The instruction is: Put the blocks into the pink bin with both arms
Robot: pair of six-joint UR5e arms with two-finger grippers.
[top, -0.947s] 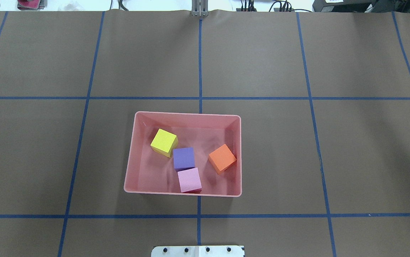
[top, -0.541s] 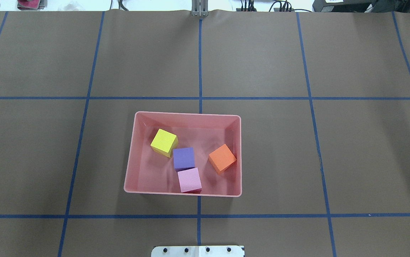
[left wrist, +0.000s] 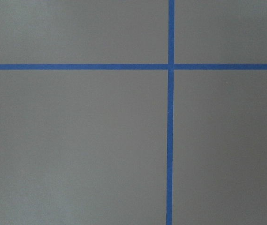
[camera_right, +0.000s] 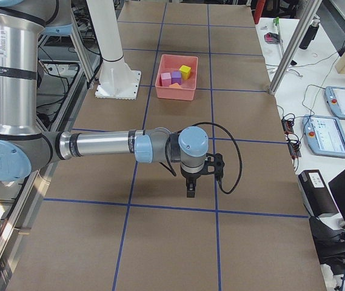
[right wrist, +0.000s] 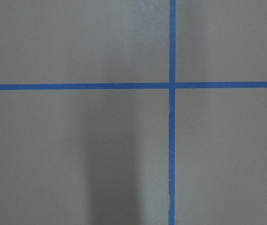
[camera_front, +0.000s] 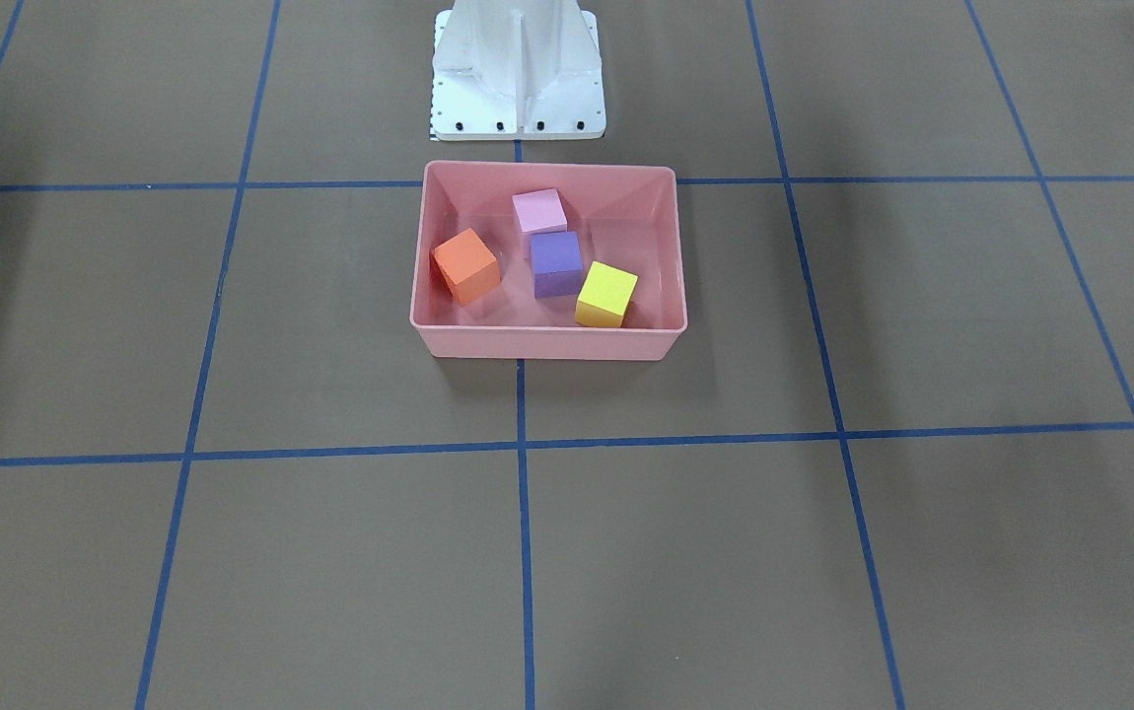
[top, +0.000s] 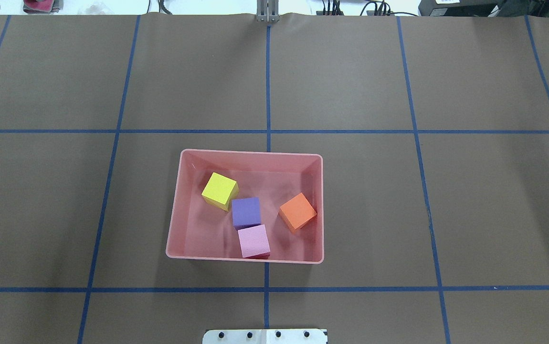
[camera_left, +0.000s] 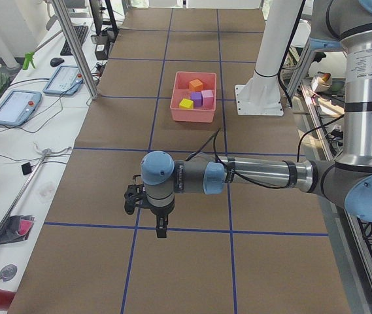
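Nothing has moved since the earlier overhead frames: the pink bin and blocks lie as before.

Front-facing view: the pink bin rests on the table, just beside the white pedestal. It holds the orange block, light-pink block, purple block and yellow block.

Overhead view: yellow, purple and light-pink blocks form a chain, apparently touching; the orange block stands apart, near the right wall.

Exterior left view: the left end effector hangs above the table, well apart from the bin. Open or closed: cannot tell.

Exterior right view: the right end effector hangs likewise; its state also cannot be told.

Wrist views: blue tape lines only.

Judgement: placement appears complete. The next move calls only for keeping both arms clear.
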